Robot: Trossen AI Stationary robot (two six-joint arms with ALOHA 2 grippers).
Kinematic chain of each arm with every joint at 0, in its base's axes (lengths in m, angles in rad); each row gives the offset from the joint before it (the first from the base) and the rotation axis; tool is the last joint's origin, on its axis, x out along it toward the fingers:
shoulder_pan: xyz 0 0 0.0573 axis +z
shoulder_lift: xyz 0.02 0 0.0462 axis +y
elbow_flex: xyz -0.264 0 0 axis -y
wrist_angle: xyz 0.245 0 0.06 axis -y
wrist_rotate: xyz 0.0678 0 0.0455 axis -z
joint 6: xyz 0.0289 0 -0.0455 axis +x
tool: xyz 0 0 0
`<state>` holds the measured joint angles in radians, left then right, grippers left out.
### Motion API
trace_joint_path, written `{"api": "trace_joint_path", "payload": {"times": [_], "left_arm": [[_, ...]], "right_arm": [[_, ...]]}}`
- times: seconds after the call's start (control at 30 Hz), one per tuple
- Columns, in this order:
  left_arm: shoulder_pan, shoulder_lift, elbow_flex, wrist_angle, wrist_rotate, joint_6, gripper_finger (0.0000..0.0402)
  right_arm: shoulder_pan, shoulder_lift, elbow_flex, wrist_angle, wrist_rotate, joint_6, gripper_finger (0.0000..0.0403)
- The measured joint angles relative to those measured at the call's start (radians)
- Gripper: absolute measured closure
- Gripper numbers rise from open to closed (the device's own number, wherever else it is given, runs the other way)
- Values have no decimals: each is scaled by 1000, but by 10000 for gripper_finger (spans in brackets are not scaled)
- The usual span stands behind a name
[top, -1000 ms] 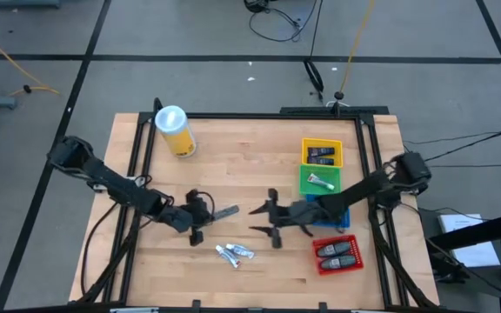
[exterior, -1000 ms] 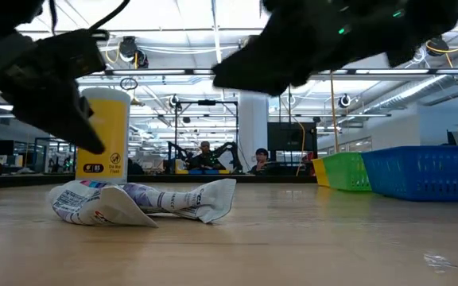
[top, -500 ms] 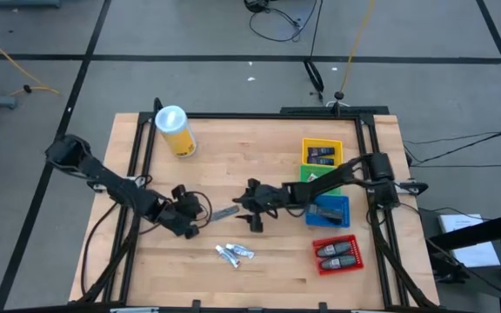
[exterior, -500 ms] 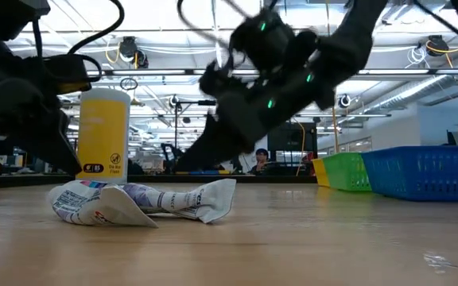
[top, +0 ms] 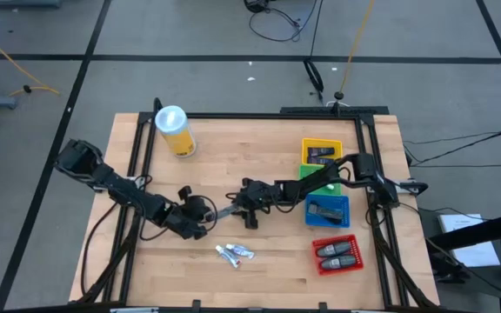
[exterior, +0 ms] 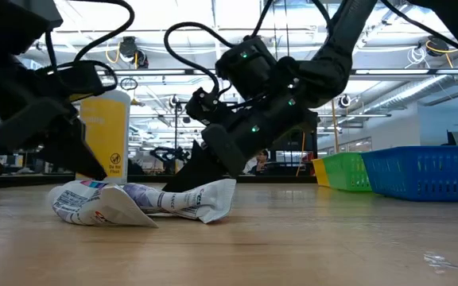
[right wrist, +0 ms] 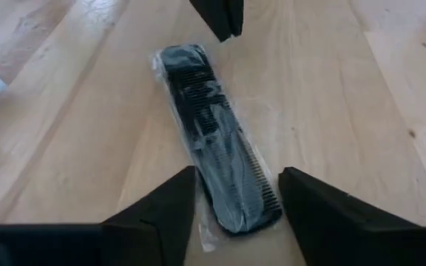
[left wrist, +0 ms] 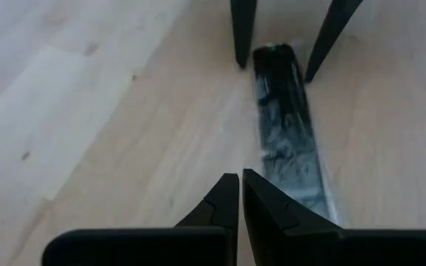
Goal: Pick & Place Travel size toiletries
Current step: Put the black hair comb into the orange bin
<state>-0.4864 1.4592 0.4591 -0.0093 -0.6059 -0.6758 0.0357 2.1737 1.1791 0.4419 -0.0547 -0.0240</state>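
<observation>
A dark comb-like item in a clear flat pack [top: 224,211] lies flat on the wooden table near its middle. My right gripper [top: 237,207] is open and low over the table. Its two fingers stand on either side of the pack's right end [right wrist: 231,199] without closing on it. My left gripper [top: 205,212] is shut, with its tips just off the pack's left end [left wrist: 302,185]; it also shows in the right wrist view [right wrist: 220,15]. Two silvery sachets [top: 233,254] lie nearer the front edge and show crumpled in the low view [exterior: 141,202].
A tall yellow canister [top: 175,130] with a white lid stands at the far left. On the right are a yellow tray [top: 321,154], a green tray [top: 313,180], a blue tray [top: 327,210] and a red tray [top: 336,254], each holding small items. Bare wood lies along the front.
My right gripper has swung from beside the blue tray toward the table's left and come down at the comb pack's right end, its fingers still open. The pack has stayed where it was.
</observation>
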Motion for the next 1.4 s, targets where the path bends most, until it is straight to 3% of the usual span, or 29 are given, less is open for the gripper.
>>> {"api": "trace_joint_path", "payload": {"times": [0.3, 0.6, 0.73, 0.9, 1.1, 1.4], "left_arm": [[-8, -122, 1, -14, -33, 6, 383], [-53, -178, 1, -32, -96, 16, 382], [-60, -191, 1, -111, -114, -27, 382], [-59, -191, 1, -204, -134, -116, 382], [-65, -191, 1, -207, -132, -131, 382], [-85, -191, 1, -204, -136, -133, 382]], "right_arm": [[6, -15, -1, -47, 11, -28, 331], [61, -90, -8, -113, 114, -88, 394], [85, -132, -9, -148, 116, -85, 402], [133, -191, -7, -210, 257, -89, 402], [180, -253, -4, -277, 299, -71, 402], [307, -393, -8, -589, 515, 70, 402]]}}
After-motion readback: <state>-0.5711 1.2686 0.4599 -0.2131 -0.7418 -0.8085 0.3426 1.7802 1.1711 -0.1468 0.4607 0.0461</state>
